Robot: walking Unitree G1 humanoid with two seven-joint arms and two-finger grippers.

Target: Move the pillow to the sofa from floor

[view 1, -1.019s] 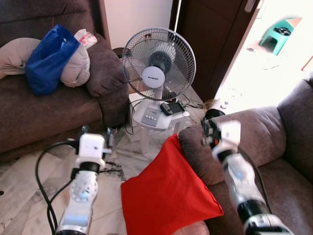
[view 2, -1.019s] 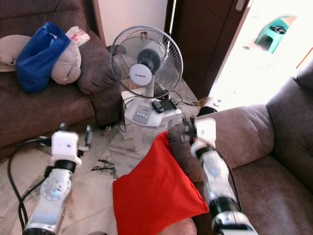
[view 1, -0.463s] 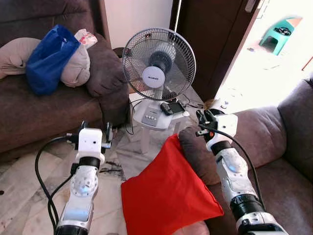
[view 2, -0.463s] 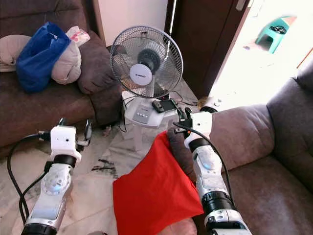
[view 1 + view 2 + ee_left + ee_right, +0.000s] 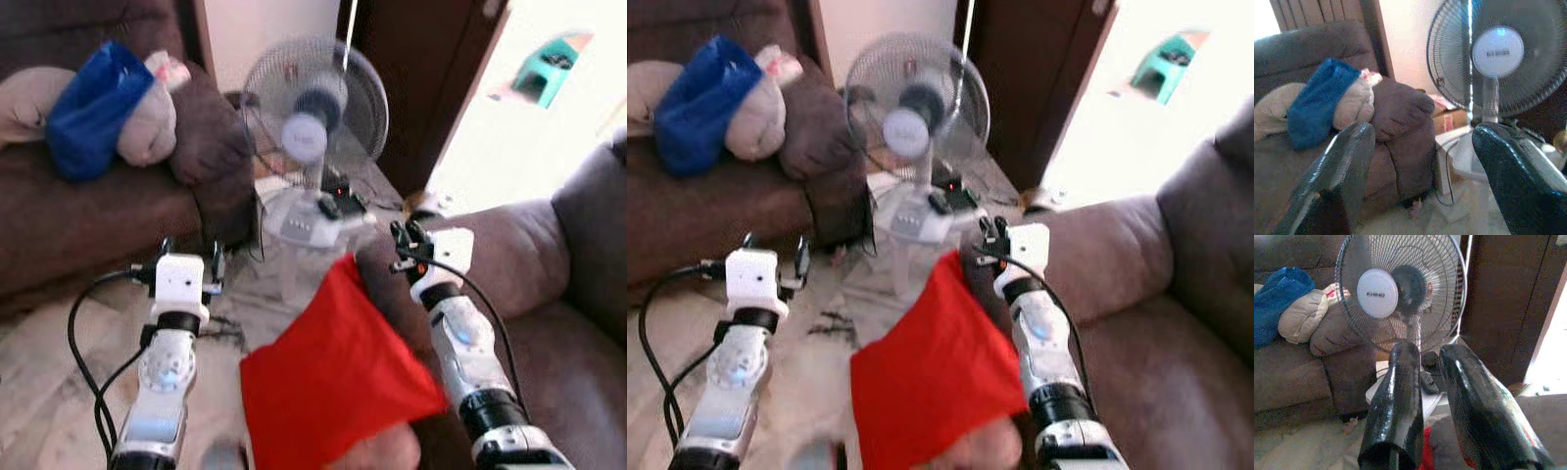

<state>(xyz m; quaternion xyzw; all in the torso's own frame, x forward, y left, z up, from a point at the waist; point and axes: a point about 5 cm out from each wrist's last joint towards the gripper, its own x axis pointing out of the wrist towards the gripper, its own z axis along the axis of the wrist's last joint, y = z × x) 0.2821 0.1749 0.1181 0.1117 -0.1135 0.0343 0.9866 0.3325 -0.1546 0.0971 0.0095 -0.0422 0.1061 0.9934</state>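
The red pillow [image 5: 328,377] stands on the floor on one edge, its top corner leaning against the armrest of the brown sofa [image 5: 529,255] on my right. My right gripper [image 5: 402,240] hovers just above that top corner, over the armrest's end. Its fingers [image 5: 1398,396] are slightly open with nothing between them, and a sliver of red shows below them. My left gripper [image 5: 189,259] is raised over the floor, left of the pillow and apart from it. Its fingers [image 5: 1347,161] are spread wide and hold nothing.
A standing fan [image 5: 313,108] on a white stool [image 5: 309,220] stands just behind the pillow. A second brown sofa [image 5: 98,206] at the left carries a blue bag [image 5: 88,108] and beige cushions. A black cable [image 5: 83,343] loops over the floor by my left arm. The bright doorway lies at the back right.
My right gripper has moved slightly sideways and is still above the pillow's top corner. The left arm has hardly moved. The whole picture has shifted slightly and blurred.
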